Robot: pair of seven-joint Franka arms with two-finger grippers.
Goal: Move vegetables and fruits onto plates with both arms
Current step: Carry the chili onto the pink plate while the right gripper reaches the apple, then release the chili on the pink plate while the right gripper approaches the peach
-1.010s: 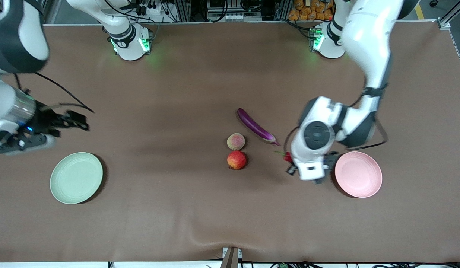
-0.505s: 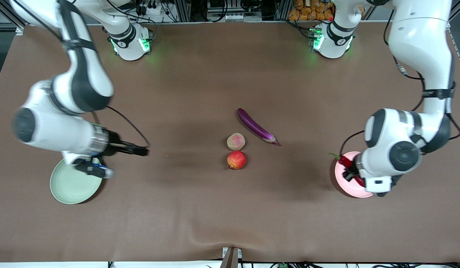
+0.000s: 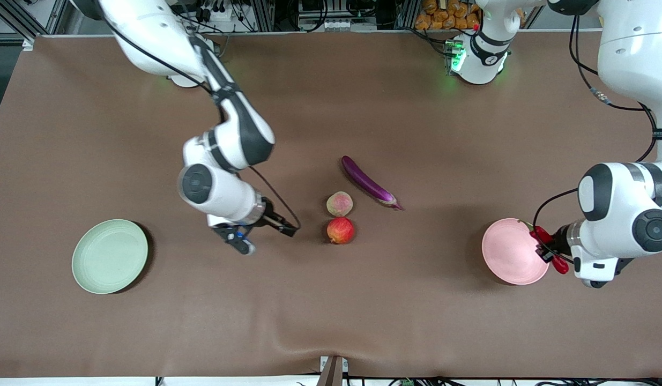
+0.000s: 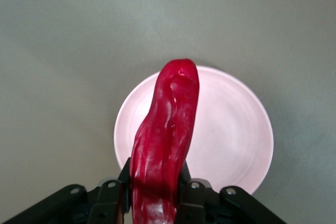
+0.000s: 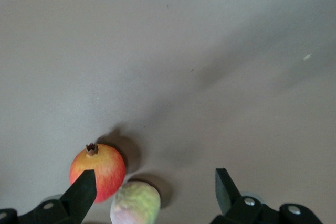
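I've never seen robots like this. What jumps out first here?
The left gripper pinches a wrinkled red chili pepper over the rim of the pale pink round plate. The right gripper hangs open beside the red-orange apple-like fruit mid-table, with a glossy purple eggplant close by.

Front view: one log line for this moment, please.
left tool: shut on chili pepper, over pink plate rim | right tool: open, over table near red-orange fruit | eggplant, green fruit: on table | green plate: bare
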